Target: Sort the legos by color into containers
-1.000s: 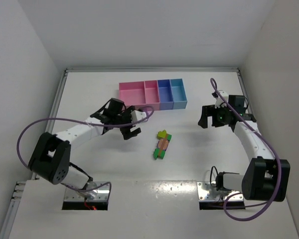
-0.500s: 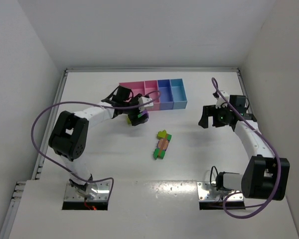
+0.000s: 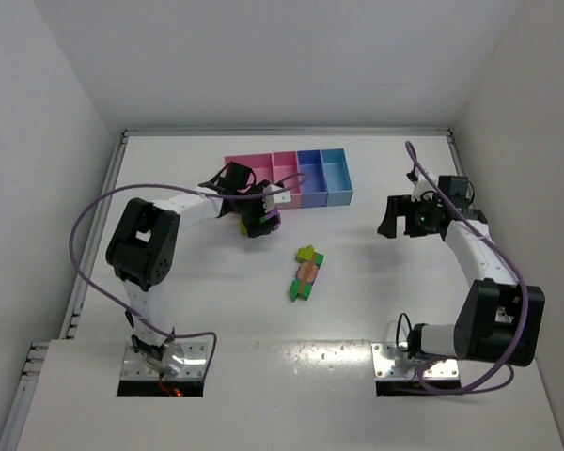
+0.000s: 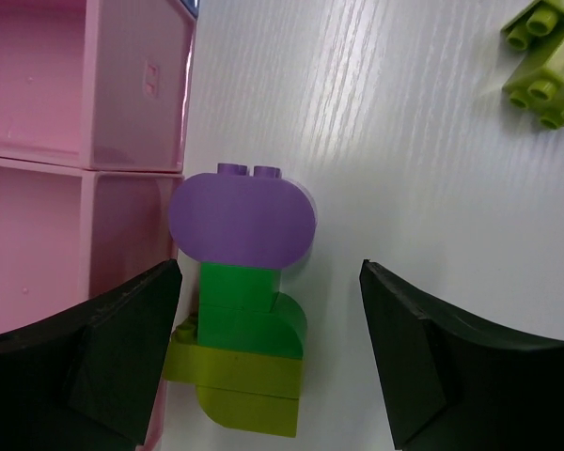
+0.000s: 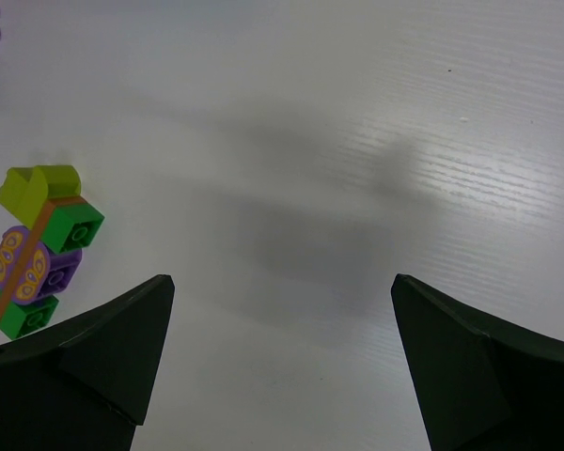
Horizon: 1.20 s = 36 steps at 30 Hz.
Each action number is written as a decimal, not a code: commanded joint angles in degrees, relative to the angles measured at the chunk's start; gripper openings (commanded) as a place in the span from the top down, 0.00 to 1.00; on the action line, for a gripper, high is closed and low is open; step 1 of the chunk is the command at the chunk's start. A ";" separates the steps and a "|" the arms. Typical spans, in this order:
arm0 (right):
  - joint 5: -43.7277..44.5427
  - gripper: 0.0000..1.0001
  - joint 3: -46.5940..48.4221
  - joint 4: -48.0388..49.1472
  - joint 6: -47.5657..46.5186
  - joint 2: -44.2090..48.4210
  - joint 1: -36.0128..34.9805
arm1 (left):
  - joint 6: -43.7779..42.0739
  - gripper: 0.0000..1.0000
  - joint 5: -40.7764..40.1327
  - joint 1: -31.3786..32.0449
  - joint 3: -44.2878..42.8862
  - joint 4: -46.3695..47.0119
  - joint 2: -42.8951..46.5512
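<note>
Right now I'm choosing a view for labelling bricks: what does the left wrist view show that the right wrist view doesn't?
Only left wrist: a purple, green and yellow-green stack inside the open left gripper, beside pink trays. Only right wrist: the whole loose cluster, with its salmon strip, and the open right gripper. Both: the white table and, apparently, the cluster's yellow-green brick.
</note>
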<state>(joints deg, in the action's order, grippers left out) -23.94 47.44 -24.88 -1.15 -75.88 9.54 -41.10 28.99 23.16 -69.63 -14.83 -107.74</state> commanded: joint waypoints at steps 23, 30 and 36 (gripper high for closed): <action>-4.88 0.03 3.36 0.10 -0.87 -1.47 0.92 | -8.38 0.69 -0.26 -0.48 -4.65 -8.98 -3.45; -21.01 0.05 3.36 -2.19 4.56 -3.66 -0.66 | 9.17 0.82 2.65 4.69 4.91 -1.89 9.20; -34.83 0.06 3.97 4.66 18.36 -8.32 -4.26 | 23.86 0.88 -8.23 12.07 11.44 10.78 19.05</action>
<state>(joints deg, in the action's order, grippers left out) -47.13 48.69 -25.26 8.71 -83.02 7.38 -27.29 24.99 32.05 -59.55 -13.28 -92.97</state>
